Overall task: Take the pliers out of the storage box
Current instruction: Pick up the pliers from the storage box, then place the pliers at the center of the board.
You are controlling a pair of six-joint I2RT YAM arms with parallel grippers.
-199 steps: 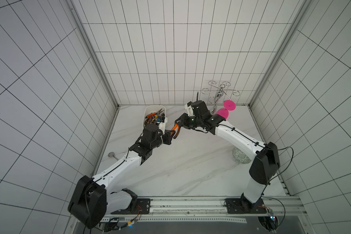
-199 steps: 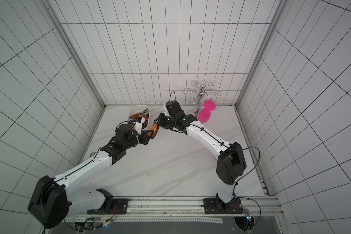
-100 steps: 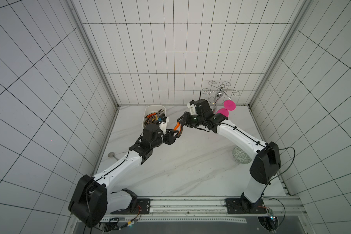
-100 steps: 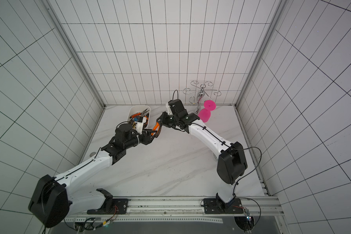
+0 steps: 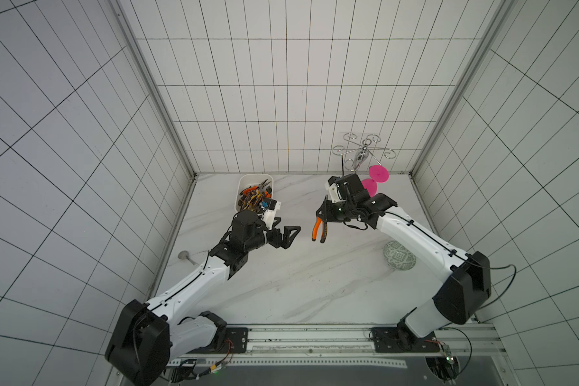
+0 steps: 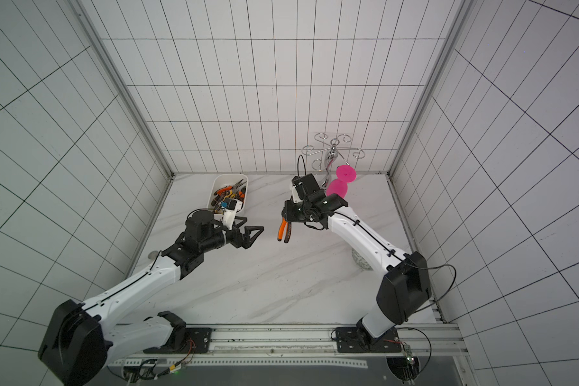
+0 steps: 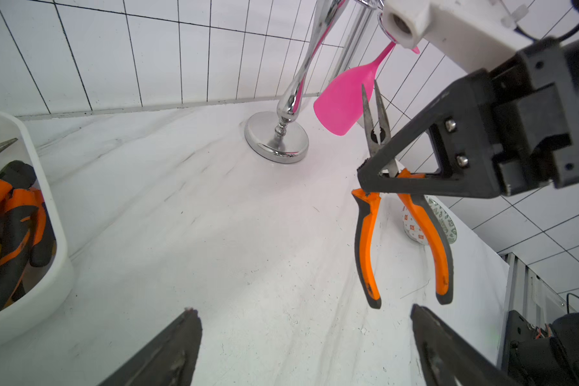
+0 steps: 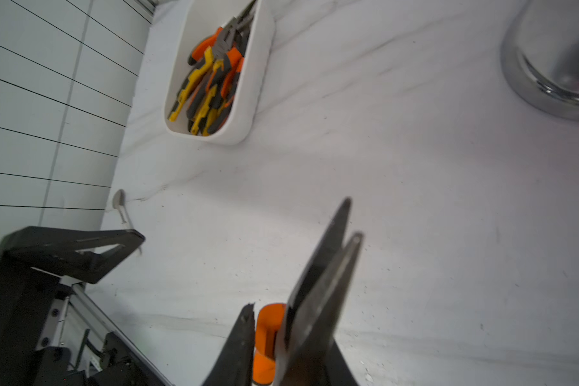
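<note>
One orange pliers (image 5: 320, 230) is pinched at its hinge by the right gripper (image 5: 324, 215), over the table (image 5: 281, 284). At its 9 o'clock the left gripper (image 7: 303, 312) is spread wide, empty. More pliers (image 5: 256, 197) lie in the storage box (image 5: 244, 185) at 11 o'clock. Next it must be laid on bare table

Box far left, stand far right.
The white plastic storage box (image 5: 255, 175) sits far left on the marble-patterned table (image 5: 281, 284), yellow- and orange-handled steel pliers (image 5: 255, 197) heaped in it. Right of it the right gripper (image 5: 321, 215) holds orange-handled long-nosed steel pliers (image 5: 319, 229) above the table. Far right stands the chrome wire stand (image 5: 360, 160) with the pink plastic glass (image 5: 370, 185); nearer, the round green patterned disc (image 5: 399, 259); at the left edge, a metal spoon (image 5: 184, 256).
</note>
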